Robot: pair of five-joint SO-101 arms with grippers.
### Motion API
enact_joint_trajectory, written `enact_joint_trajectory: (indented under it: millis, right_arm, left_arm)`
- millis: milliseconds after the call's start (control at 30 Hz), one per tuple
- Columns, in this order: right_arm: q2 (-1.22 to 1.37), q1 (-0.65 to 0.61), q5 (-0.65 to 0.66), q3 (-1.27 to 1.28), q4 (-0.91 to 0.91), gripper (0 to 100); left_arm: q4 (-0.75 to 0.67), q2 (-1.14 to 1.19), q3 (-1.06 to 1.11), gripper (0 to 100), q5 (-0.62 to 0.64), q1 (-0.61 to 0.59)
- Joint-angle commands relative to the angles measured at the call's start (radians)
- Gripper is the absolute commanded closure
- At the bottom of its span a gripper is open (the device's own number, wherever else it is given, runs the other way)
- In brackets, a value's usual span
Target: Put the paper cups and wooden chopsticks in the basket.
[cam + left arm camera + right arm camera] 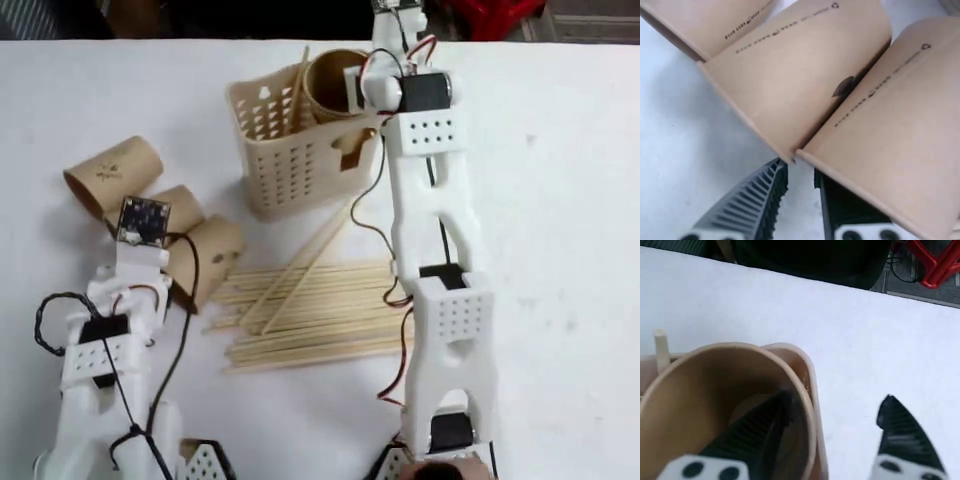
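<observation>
The right fingers (760, 432) stood wide apart, one inside the paper cup (333, 85) in the basket (290, 165), the other outside the basket wall. The left fingers (757, 200), narrowly apart, sat at the rims of three cups (183, 207) lying on the counter (560, 200) beside the loose chopsticks (310, 320)

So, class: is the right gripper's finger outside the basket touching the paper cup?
Apart. Right wrist view shows bare table between that finger and the paper cup.
</observation>
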Motion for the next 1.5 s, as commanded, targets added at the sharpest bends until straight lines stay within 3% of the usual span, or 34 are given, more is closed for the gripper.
enact_joint_trajectory:
  millis: [0,133,333,533,767,1033,1467]
  right_arm:
    - [0.028,0.036,0.003,-0.026,-0.018,86.7]
    - [0.047,0.059,0.017,-0.026,0.012,98.7]
    - [-0.027,0.062,0.046,-0.028,0.239,98.4]
    - [-0.122,0.058,-0.041,-0.028,0.410,98.4]
    - [-0.179,0.053,-0.109,-0.002,0.418,98.5]
    - [-0.286,-0.038,-0.183,0.071,0.423,98.5]
    - [-0.214,0.031,-0.186,0.140,0.395,96.3]
  left_arm:
    - [-0.021,-0.036,-0.008,89,-0.011,0.013]
    - [-0.023,-0.036,-0.008,89,-0.011,0.013]
    - [-0.023,-0.036,-0.008,89,-0.011,0.013]
    - [-0.023,-0.038,-0.008,89,-0.011,0.012]
    - [-0.023,-0.035,-0.008,89,-0.011,0.013]
    - [-0.023,-0.035,-0.009,89,-0.011,0.013]
    - [-0.023,-0.035,-0.009,89,-0.011,0.013]
